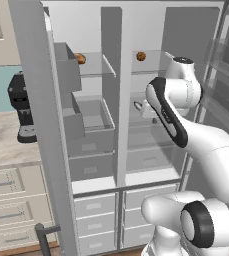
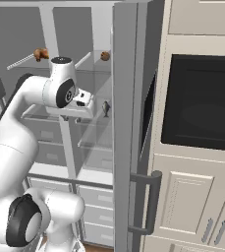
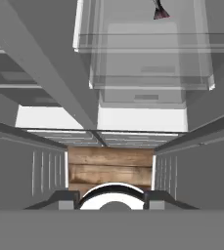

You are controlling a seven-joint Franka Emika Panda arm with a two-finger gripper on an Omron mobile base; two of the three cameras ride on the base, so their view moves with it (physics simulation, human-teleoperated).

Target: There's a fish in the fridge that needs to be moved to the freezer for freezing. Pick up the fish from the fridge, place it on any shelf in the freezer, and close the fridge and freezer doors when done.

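Fingers of the gripper [image 2: 90, 102] were spread apart; nothing showed between them. It hung in front of the open fridge's glass shelves. Just beside it stood the fish [image 2: 105, 108], seemingly held by nothing. Both doors [image 2: 128, 123] stood open.

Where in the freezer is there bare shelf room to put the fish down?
The freezer's middle shelf, between door bins and centre divider, looks bare. The top shelf holds some brown food at its left; its right part is free.
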